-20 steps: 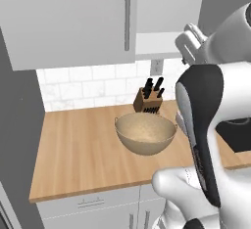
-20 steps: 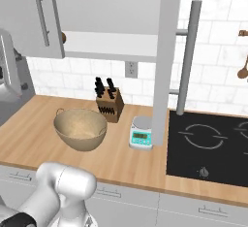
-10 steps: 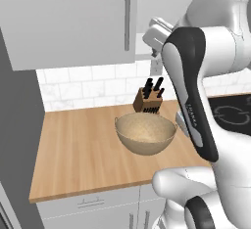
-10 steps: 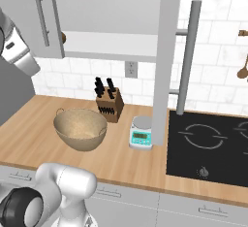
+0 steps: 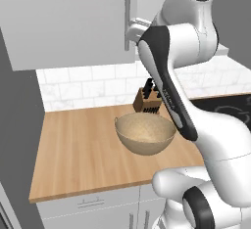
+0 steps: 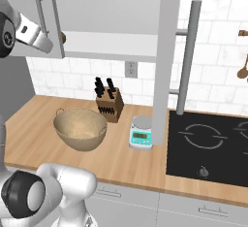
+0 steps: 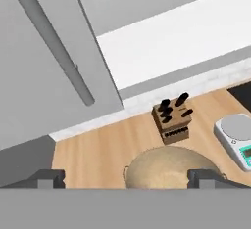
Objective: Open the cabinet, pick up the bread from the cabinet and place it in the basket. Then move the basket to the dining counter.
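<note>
Wood-grain worktop (image 6: 29, 138) | round speckled tan basket (image 6: 80, 128) | flat grey cabinet (image 5: 63, 22)

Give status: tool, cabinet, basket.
Tool open, empty, up at the left cabinet door. Right door swung open; a bit of bread shows on the shelf. Basket empty on worktop, knife block right behind it.

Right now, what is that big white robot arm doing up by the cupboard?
The robot's gripper is open and empty, raised beside the left door of the cabinet, near its silver handle. The right door stands swung open, showing a white shelf; a bit of the bread can be seen past the left door's edge. Below, the basket sits empty on the wooden counter, next to a knife block and a kitchen scale.
</note>
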Motion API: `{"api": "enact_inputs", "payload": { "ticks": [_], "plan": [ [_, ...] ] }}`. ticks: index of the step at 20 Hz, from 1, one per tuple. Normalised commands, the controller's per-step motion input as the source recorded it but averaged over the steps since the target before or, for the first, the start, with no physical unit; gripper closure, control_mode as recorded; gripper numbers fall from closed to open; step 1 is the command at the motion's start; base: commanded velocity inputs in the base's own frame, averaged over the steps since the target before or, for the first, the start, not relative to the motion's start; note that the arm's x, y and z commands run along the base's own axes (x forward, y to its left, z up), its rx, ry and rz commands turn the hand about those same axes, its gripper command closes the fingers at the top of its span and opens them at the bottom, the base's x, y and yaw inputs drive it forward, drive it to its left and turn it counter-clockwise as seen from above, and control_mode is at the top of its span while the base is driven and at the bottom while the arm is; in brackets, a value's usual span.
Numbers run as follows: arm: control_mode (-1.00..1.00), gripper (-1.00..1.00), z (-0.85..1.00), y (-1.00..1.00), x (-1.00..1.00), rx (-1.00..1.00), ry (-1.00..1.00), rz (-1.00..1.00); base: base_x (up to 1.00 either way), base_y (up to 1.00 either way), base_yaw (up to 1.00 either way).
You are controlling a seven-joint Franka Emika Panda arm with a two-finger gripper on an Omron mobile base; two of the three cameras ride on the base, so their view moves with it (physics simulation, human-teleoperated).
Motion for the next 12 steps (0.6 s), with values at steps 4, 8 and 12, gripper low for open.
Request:
{"api": "enact_inputs", "payload": {
  "ticks": [4, 8, 12],
  "plan": [
    [-1.0, -1.0, 0.13, 0.36, 0.64, -0.2, -0.06, 0.17, 0.0, 0.0, 0.0],
    [-1.0, -1.0, 0.19, 0.63, 0.5, -0.15, 0.02, 0.14, 0.0, 0.0, 0.0],
    [-1.0, -1.0, 0.15, 0.3, 0.63, -0.08, 0.0, 0.04, 0.0, 0.0, 0.0]
  ]
}}
